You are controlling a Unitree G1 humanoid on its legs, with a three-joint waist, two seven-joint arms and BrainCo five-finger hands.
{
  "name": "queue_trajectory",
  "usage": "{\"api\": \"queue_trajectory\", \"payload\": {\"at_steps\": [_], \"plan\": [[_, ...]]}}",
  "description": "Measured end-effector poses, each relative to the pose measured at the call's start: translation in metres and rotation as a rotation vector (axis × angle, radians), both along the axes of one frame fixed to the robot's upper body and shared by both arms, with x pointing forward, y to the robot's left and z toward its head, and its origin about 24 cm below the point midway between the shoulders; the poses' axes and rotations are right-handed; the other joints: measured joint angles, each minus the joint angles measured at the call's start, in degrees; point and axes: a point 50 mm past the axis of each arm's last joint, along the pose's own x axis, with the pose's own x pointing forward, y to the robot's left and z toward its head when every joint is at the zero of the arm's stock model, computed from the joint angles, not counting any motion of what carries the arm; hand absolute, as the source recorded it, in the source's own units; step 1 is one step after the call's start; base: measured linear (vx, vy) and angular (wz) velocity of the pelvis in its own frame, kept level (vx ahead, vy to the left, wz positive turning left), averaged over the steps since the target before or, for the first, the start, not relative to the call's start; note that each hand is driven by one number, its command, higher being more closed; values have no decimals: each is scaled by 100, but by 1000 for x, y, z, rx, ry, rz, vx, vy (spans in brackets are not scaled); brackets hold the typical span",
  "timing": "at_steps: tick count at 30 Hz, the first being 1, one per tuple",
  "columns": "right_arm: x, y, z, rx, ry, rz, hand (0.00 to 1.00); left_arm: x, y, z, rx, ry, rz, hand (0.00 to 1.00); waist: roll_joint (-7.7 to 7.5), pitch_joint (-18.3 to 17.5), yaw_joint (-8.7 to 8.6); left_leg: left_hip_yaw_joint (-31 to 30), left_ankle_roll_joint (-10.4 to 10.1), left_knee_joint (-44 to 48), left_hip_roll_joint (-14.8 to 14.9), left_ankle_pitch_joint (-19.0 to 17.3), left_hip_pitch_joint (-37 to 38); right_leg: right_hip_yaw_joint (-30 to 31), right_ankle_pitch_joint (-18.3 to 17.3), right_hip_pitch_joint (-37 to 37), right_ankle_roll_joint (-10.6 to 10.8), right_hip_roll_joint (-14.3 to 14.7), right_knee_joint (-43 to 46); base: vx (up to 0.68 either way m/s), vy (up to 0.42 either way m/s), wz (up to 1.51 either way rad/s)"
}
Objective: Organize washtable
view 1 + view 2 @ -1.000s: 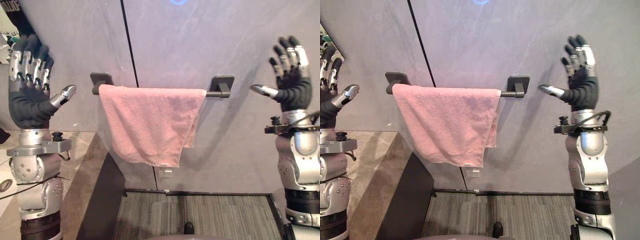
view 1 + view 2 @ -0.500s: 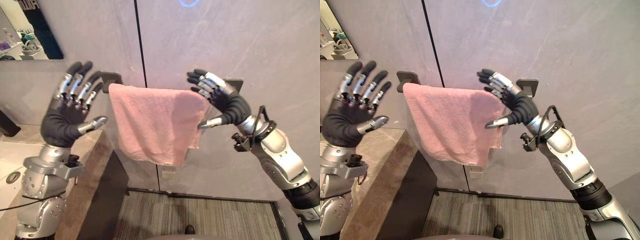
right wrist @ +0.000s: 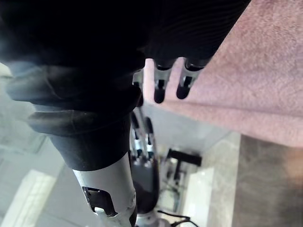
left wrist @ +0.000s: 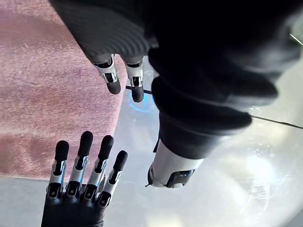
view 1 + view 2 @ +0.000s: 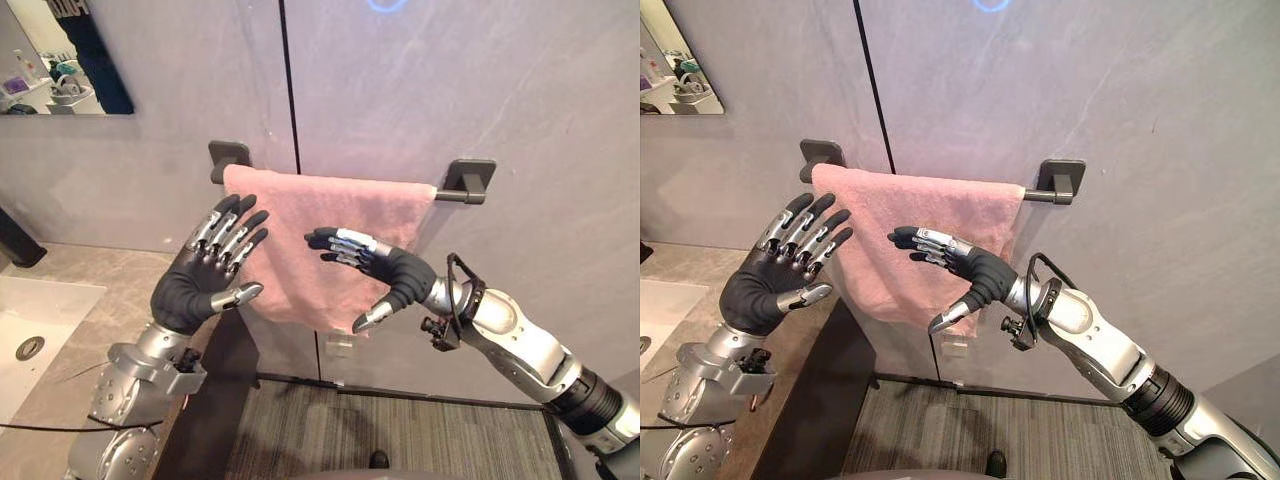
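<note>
left hand (image 5: 195,285) and right hand (image 5: 388,275) splayed, empty, before pink terry towel (image 5: 330,205) draped over dark wall rail (image 5: 452,196).

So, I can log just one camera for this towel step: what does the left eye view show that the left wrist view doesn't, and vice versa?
Left eye view adds the towel bar, the mirror, the sink and the floor. Left wrist view adds a close look past its own fingertips at the blue wall light, cropped in the eye view. Both share the pink towel, the left hand and the right hand, fingers straight.
</note>
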Motion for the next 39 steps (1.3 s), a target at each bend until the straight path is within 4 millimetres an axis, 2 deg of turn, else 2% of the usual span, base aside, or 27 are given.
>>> {"api": "queue_trajectory", "payload": {"at_steps": [7, 12, 20, 28, 36, 39], "plan": [[6, -4, -5, -10, 21, -39, 0, 4, 5, -8, 2, 36, 25, 0, -51, 23, -2, -164, 14, -89, -10, 61, -69, -162, -57, -31, -6, -21, 0, 14, 31, 12], [14, -8, 4, 54, -10, -105, 0, 8, 10, -15, -11, 67, 56, 0, -98, 37, 4, -281, 5, -198, -23, 175, -300, -255, -68, -268, -12, -37, 21, 31, 19, 14], [23, -11, 5, 108, -9, -184, 0, 18, 14, -8, -13, 34, 89, 0, -57, 141, -1, -279, 11, -204, -43, 196, -566, -250, -65, -534, -14, -56, 24, 20, 32, 0], [32, -7, 25, 153, -74, -197, 0, 27, 13, 3, -21, -16, 94, 0, 67, 302, -26, -180, 24, -213, -55, 206, -774, -149, -47, -810, -29, -52, 26, 30, 27, -6], [34, -6, 25, 161, -69, -200, 0, 41, 17, 8, -21, -29, 124, 0, 81, 395, -31, -139, 26, -255, -74, 207, -789, -106, -41, -861, -21, -62, 26, 13, 28, -3], [35, -5, 30, 164, -88, -193, 0, 45, 18, 11, -10, -35, 137, 0, 97, 456, -31, -88, 40, -257, -89, 216, -819, -42, -9, -915, -13, -67, 27, -3, 23, -9]]}}
